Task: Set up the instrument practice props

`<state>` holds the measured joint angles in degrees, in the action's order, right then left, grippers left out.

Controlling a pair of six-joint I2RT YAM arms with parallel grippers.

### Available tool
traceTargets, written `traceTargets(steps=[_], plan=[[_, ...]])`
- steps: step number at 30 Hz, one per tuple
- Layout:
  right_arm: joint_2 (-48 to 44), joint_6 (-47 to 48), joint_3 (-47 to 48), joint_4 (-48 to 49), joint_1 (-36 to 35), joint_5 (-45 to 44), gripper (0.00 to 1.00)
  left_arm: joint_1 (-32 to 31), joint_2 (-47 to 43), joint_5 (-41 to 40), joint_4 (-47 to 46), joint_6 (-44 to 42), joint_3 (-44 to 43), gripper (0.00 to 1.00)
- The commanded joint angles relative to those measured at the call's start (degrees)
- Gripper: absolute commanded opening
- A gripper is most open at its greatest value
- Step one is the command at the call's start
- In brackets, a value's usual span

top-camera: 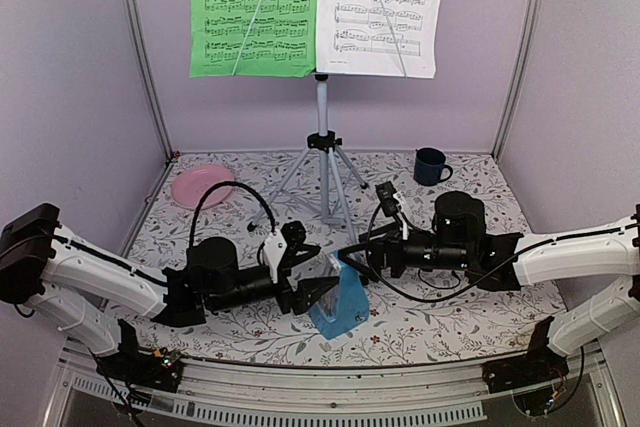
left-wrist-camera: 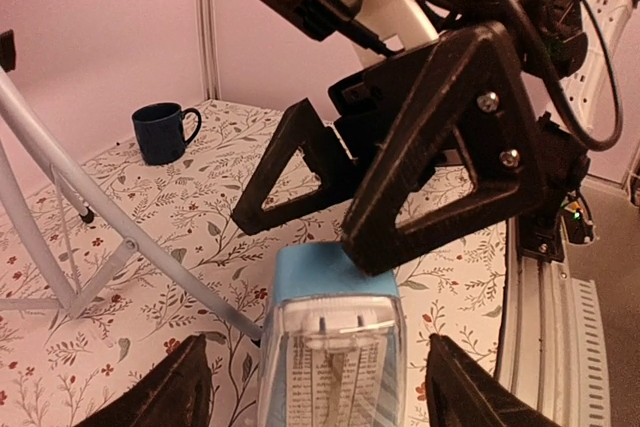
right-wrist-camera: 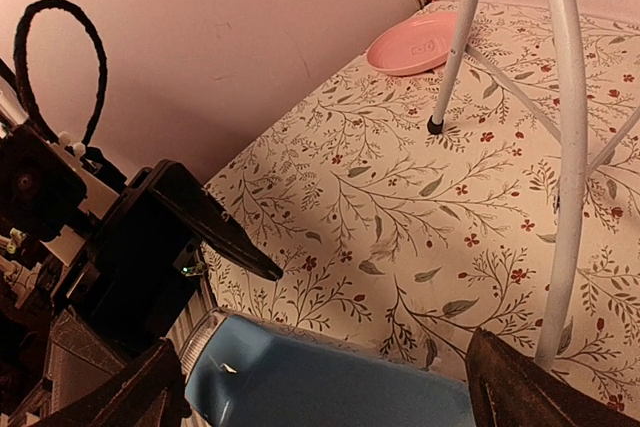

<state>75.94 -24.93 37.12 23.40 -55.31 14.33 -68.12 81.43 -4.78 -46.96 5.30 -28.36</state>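
The pale grey music stand on its silver tripod (top-camera: 322, 137) stands at the back centre. It holds a green page (top-camera: 255, 12) and a white page (top-camera: 385, 12). The light-blue metronome (top-camera: 340, 309) sits on the floral cloth at front centre. My left gripper (top-camera: 322, 292) is open, its fingers wide on both sides of the metronome (left-wrist-camera: 335, 337) and clear of it. My right gripper (top-camera: 350, 252) is open too, with the metronome (right-wrist-camera: 330, 387) between its fingers. In the left wrist view one right fingertip (left-wrist-camera: 365, 252) is over the metronome's top; I cannot tell if it touches.
A dark blue mug (top-camera: 430, 165) stands at the back right and a pink plate (top-camera: 202, 187) at the back left. The tripod legs (left-wrist-camera: 130, 242) spread close behind the metronome. Both arms meet at front centre, with walls on three sides.
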Motion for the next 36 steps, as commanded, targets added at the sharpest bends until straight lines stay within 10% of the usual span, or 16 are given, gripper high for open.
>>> traceTargets(steps=[1, 36], plan=[[1.2, -0.7, 1.0, 2.1, 0.2, 1.0, 1.0, 0.3, -0.5, -1.0, 1.7, -0.1, -1.4, 0.73], [10.3, 3.8, -6.6, 1.6, 0.2, -5.8, 0.93, 0.0, 1.8, 3.5, -1.4, -2.0, 2.7, 0.33]])
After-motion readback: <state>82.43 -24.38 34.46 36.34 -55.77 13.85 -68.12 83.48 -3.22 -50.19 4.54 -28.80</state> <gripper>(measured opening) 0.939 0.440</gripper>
